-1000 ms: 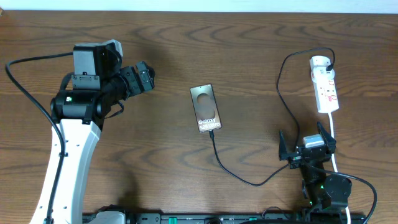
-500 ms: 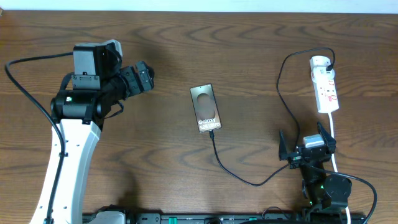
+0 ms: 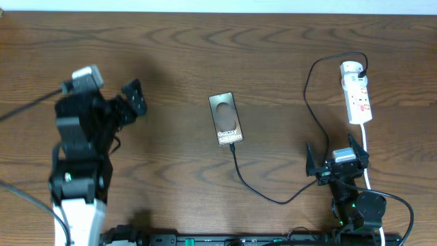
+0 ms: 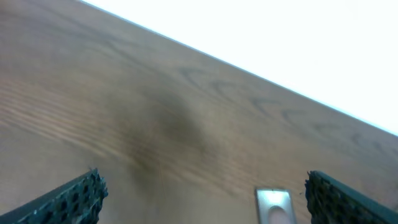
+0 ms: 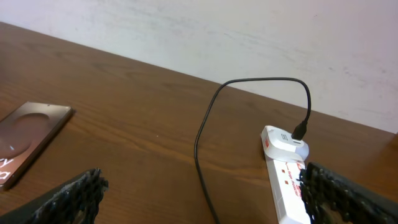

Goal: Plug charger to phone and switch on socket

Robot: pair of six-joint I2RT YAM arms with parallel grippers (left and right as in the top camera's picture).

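Overhead, the charger (image 3: 273,201) runs from the socket (image 3: 358,96) at the right of the counter (image 3: 177,48) to the lower end of the phone (image 3: 227,118) at its middle, so plugging looks done. The left wrist view shows the left tool (image 4: 202,185) spread wide and empty. The right wrist view shows the right tool (image 5: 200,176) equally wide and empty, facing the socket, whose switch probably remains to be pressed.

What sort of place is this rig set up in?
Probably a lab or office test bench: a wood-grain table against a plain white wall, with a phone, charger and socket laid out.
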